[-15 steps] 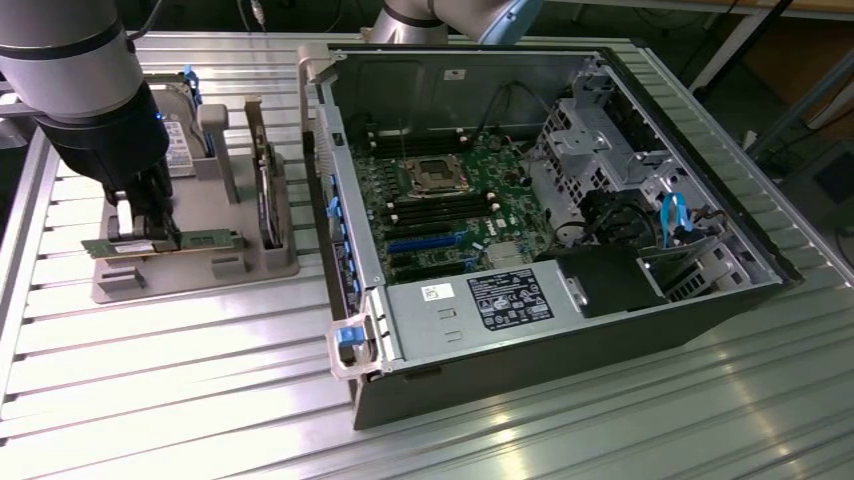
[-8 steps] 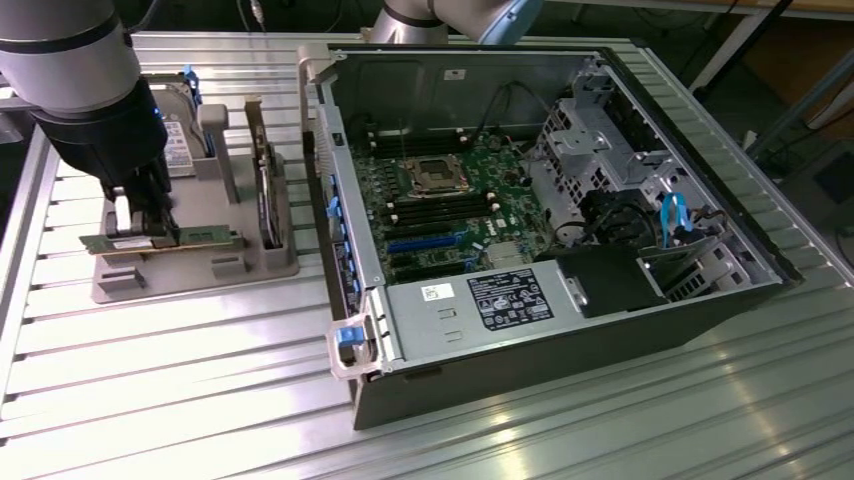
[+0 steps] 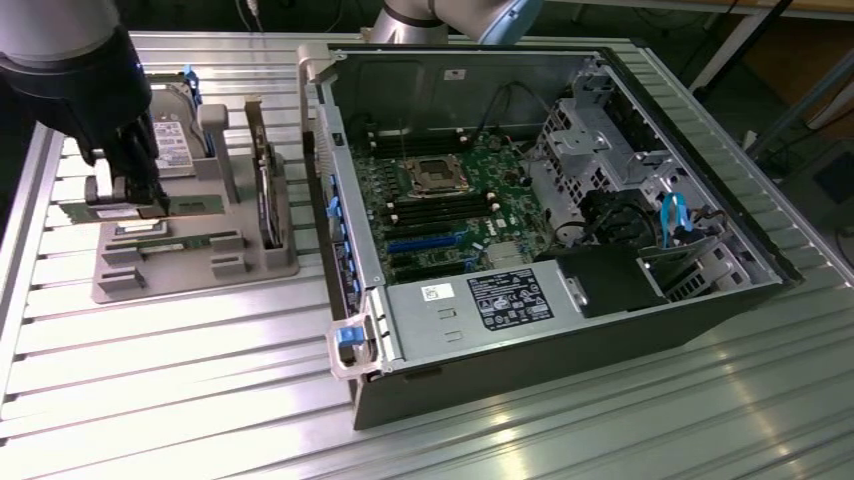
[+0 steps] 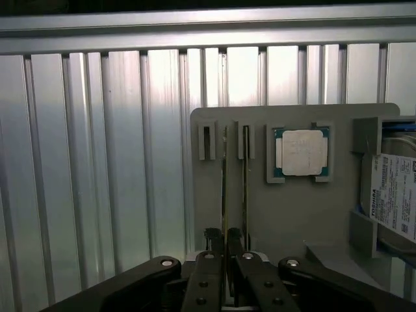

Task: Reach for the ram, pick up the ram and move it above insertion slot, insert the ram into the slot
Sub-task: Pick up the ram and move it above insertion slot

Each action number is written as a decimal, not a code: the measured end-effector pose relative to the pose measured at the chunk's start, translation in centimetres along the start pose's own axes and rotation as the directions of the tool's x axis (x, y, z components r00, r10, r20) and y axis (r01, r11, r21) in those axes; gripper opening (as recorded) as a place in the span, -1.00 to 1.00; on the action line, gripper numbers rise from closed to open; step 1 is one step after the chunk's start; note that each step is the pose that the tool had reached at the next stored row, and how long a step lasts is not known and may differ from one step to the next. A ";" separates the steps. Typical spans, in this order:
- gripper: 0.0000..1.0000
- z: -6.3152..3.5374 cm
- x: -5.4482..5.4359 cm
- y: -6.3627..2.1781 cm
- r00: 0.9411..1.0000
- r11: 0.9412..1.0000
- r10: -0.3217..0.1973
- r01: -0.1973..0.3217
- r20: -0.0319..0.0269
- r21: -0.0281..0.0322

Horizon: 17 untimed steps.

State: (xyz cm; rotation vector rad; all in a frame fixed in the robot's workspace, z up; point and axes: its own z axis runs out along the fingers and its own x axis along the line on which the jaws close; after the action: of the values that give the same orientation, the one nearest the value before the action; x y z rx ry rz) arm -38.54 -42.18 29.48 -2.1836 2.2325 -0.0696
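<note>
At the exterior view's left, my gripper [image 3: 138,205] stands over the grey parts holder [image 3: 187,275], shut on the ram [image 3: 187,207], a thin green stick lifted out of the holder. In the wrist view the fingertips [image 4: 215,235] pinch the near end of the ram [image 4: 225,175], seen edge-on. A second green stick [image 4: 246,175] lies parallel right beside it, also visible in the exterior view [image 3: 180,240]. The slot [image 3: 434,210] is one of several black sockets on the motherboard inside the open computer case, well towards the exterior view's right of the gripper.
The holder also carries a processor chip [image 4: 300,153], a hard drive [image 4: 393,195] and an upright card [image 3: 271,195]. The open case [image 3: 400,60] has a tall wall facing the holder. Inside it are a silver processor socket [image 3: 434,175], blue sockets [image 3: 420,243] and cables. Ribbed metal table [image 3: 174,380] all around.
</note>
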 end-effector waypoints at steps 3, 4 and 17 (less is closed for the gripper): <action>-0.72 -1.19 0.0 -0.05 1.000 1.000 0.001 -0.001 0.014 -0.001; -0.72 -1.59 0.0 -0.07 1.000 1.000 0.001 -0.001 0.018 -0.001; -0.72 -4.59 0.2 -0.21 0.998 1.000 0.006 -0.005 0.066 -0.010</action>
State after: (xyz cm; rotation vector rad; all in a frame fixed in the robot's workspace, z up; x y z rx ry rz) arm -38.54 -42.25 34.07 -2.1515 2.2084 0.0129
